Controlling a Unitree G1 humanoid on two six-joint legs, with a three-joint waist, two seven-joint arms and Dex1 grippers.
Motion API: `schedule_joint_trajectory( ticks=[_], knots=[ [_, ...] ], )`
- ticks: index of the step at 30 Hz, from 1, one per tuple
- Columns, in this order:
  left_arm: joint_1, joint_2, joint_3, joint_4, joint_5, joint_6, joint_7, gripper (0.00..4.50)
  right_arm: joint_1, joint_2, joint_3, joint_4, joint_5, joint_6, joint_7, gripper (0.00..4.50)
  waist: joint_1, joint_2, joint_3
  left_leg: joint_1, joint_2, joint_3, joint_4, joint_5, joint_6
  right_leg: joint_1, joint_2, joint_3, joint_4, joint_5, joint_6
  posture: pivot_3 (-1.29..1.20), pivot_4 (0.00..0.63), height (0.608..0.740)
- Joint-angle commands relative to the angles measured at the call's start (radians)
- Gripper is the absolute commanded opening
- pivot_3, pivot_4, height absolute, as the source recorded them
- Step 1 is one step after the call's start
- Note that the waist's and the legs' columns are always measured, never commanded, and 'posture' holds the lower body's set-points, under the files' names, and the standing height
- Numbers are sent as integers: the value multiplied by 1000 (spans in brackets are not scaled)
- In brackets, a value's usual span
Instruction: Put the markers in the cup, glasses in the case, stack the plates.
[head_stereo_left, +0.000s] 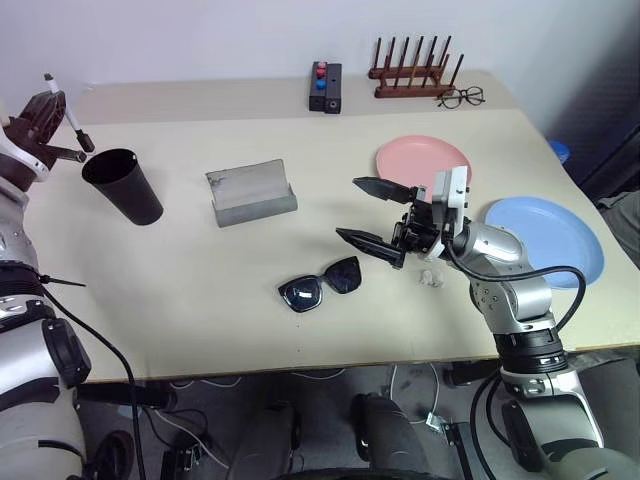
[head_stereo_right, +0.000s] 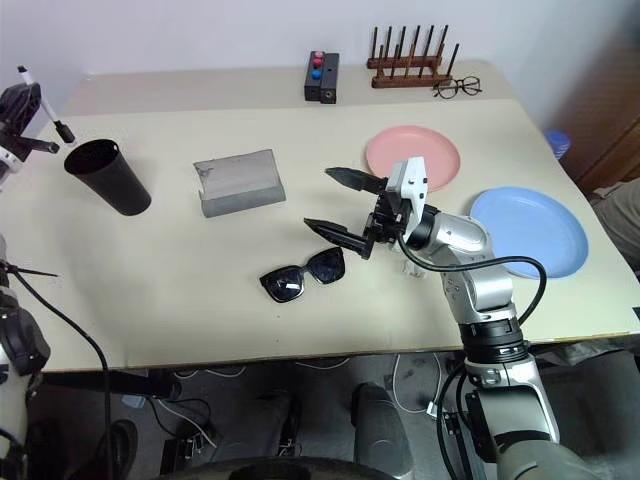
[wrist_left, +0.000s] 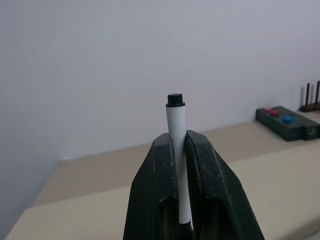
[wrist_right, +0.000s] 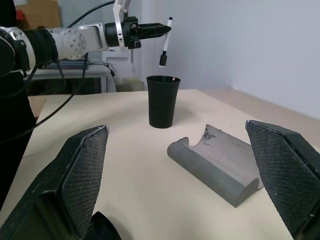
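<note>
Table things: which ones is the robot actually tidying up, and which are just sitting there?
Part of the job: marker held in the left gripper, black cup, sunglasses, grey case, pink plate, blue plate.

Just lying about: button box, wooden rack, wire spectacles.

This looks like a robotics lab or test room. A plain beige rectangular bench (head_stereo_left: 200, 300) stands against a bare white wall (head_stereo_left: 200, 40), and loose white cables (head_stereo_left: 230, 378) trail over the grey floor (head_stereo_left: 250, 420) beneath it. A small black box with red and blue buttons (head_stereo_left: 325, 87) sits at the bench's far edge beside a dark wooden peg rack (head_stereo_left: 410, 72), and the right wrist view shows a shelf with a brown cardboard box (wrist_right: 40, 14) behind.
</note>
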Motion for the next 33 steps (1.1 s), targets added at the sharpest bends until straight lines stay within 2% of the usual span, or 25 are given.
schedule_joint_trajectory(
  ticks=[1,9,12,19,25,29,33],
  knots=[
    [-20,-3,23,37,-11,-45,8,25,-12,-7,-29,-33,14,-4,-5,4500,0,0,0,0,0,0,0,0,0,0,0,0,0,0,0,0,150,740],
    [7,-10,16,67,3,-64,14,25,2,-15,-29,-46,9,-2,-7,4500,-2,0,0,0,0,0,0,-1,1,0,0,0,0,0,0,0,150,740],
    [16,-14,19,69,-4,-58,12,1057,3,-17,-29,-49,11,-1,-8,4500,-2,0,0,0,0,0,0,-1,1,0,0,0,0,0,0,0,150,740],
    [14,-12,20,38,-16,-35,1,4470,-3,-16,-25,-45,10,-2,-5,4500,-1,0,0,0,0,0,0,-1,1,0,0,0,0,0,0,0,150,740],
    [12,-15,8,-48,-35,21,-50,4470,-4,-15,-26,-37,9,-5,-4,4500,-1,0,0,0,0,0,0,-1,1,0,0,0,0,0,0,0,150,740],
    [-14,-38,-44,-157,-79,176,-165,4470,-19,-21,-40,18,-24,-47,-12,4500,0,0,0,0,0,0,0,-1,1,0,0,0,0,0,0,0,150,740],
    [-42,-79,-139,-261,-91,313,-273,4470,-90,-51,-73,182,-123,-178,-51,4500,2,0,0,0,-1,0,1,-1,2,1,0,0,0,0,0,0,150,740]
  ],
)
